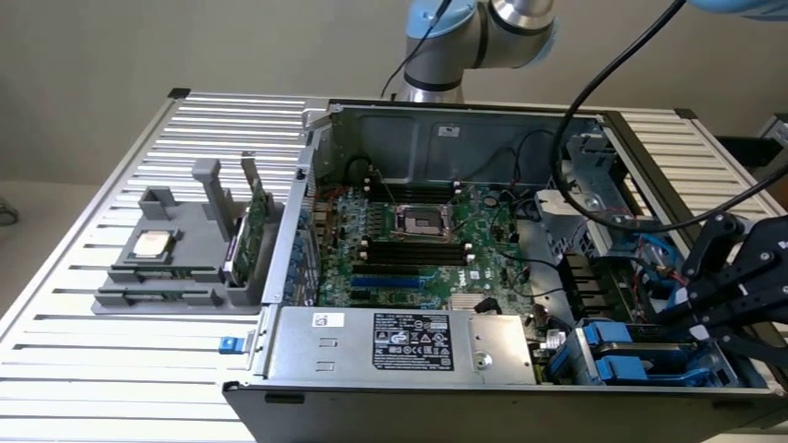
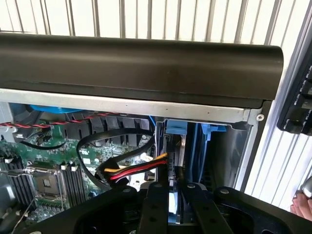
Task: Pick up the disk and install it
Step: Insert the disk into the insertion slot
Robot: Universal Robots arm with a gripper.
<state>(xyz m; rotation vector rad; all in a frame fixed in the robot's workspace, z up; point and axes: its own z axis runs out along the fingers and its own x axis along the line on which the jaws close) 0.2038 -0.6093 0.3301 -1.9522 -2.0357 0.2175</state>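
One open PC case [image 1: 518, 277] sits on a ribbed white metal table [image 1: 111, 369], with a green motherboard [image 1: 419, 249] inside and a boxy silver power supply [image 1: 407, 343] at the front. On the exterior view's left there's one grey plastic holder [image 1: 185, 249] carrying a small square silver chip [image 1: 151, 244] and an upright green card [image 1: 255, 231]. The black gripper [image 1: 689, 318] hangs over the drive bays at the exterior view's right, jaws pinched narrow on the disk [image 2: 174, 202], standing on edge in the bay. Two blue plastic carriers [image 1: 640, 355] show there. The wrist view adds the red-yellow-black cable bundle [image 2: 131, 170] right beside the disk and a fingertip [image 2: 302, 204] at the frame edge.
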